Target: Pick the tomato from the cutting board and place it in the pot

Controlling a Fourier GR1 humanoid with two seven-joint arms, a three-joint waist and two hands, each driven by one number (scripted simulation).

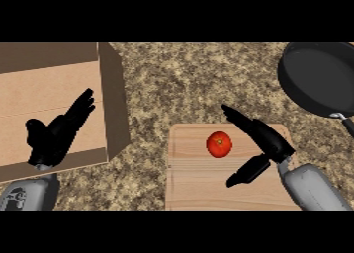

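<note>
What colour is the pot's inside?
Dark grey to black, matching its rim, in the head view: pot.

A round red tomato [219, 144] lies on the upper part of a pale wooden board [198, 188]. A shallow black pot [319, 79] sits well apart, at upper right.

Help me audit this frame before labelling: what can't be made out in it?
Head view:
Black pan: rim and handle cut off by the right edge.
Cardboard box: cut off at the left edge; left hand covers part.
Cutting board: near end cut off; right hand covers its right side.
</note>
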